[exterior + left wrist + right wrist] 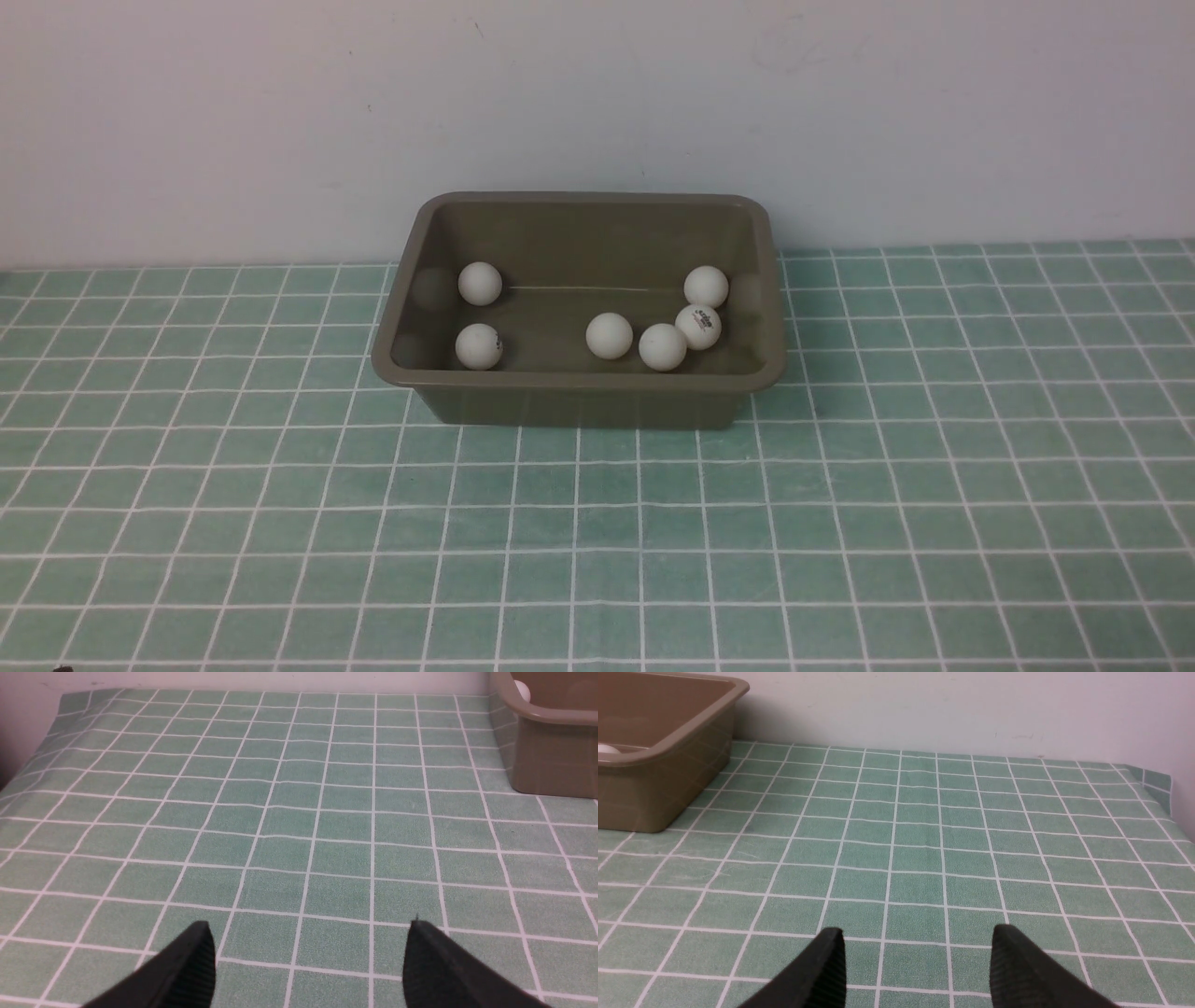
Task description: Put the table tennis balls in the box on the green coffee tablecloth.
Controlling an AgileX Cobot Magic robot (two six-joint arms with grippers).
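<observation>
box (pixel 579 406): on tablecloth (pixel 597 541) | balls (pixel 609 335): six inside box

A plain pale wall (pixel 597 103) fills the background in the front view, meeting the worktop in a straight line. It is off-white with a few faint scuffs and small dark specks. In the right wrist view the wall (pixel 952 709) shows some light marks near its base. In the left wrist view only a thin strip of the wall (pixel 261 680) shows along the far edge, and a dark shadowed gap (pixel 5 772) lies beyond the side edge of the worktop.
</observation>
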